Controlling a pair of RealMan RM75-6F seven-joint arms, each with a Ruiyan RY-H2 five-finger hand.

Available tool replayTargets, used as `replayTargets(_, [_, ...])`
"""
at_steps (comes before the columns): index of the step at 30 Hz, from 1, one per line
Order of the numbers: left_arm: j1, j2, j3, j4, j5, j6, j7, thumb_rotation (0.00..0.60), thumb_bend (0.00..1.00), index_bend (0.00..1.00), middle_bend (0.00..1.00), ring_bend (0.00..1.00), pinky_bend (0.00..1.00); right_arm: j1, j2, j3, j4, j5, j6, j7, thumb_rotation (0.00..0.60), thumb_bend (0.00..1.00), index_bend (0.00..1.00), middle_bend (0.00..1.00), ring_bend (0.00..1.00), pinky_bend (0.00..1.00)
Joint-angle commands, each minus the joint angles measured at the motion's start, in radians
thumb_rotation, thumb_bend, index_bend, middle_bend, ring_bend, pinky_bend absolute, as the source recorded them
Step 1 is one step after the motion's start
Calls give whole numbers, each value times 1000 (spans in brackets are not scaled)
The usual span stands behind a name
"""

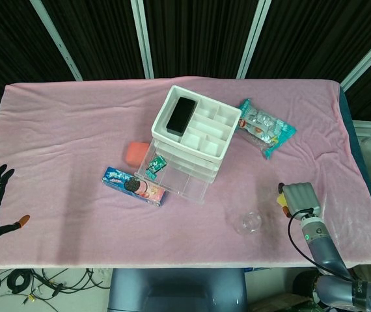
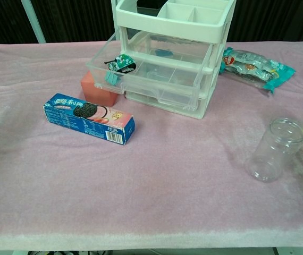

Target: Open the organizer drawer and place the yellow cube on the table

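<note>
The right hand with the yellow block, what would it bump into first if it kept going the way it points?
Probably the snack bag. The right hand, holding the yellow cube, points to the back and slightly left across the pink cloth, and the snack bag lies nearest there. Depth is unclear, so it might pass just over the bag.
</note>
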Motion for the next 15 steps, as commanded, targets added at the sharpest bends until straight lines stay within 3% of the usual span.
replayTargets(1, [-1,0,0,0,0,0,0,600,0,0,0,0,0,-2,-1,3,-3,-1,7,-4,600,170,193,971,1000,995])
replayTargets(4, [0,0,0,0,1,0,0,600,0,0,0,0,0,-8,4,4,-14,-5,14,-2,600,156,120,968,1000,992])
replayTargets(8, [0,0,0,0,1,2,0,600,0,0,0,0,0,-25,30,4,-43,-37,41,11,600,156,92,961,1000,984])
replayTargets(11, [1,1,0,1,2,3,0,600,0,0,0,0,0,-48,59,0,-69,-86,73,36,600,155,80,915,962,915])
replayTargets(14, [2,1,1,2,4,6,2,600,0,0,0,0,0,-95,104,-12,-95,-189,146,77,600,155,71,762,834,760])
replayTargets(15, [3,2,2,2,4,7,4,600,0,0,0,0,0,-124,123,-22,-99,-248,194,99,600,155,56,669,751,675])
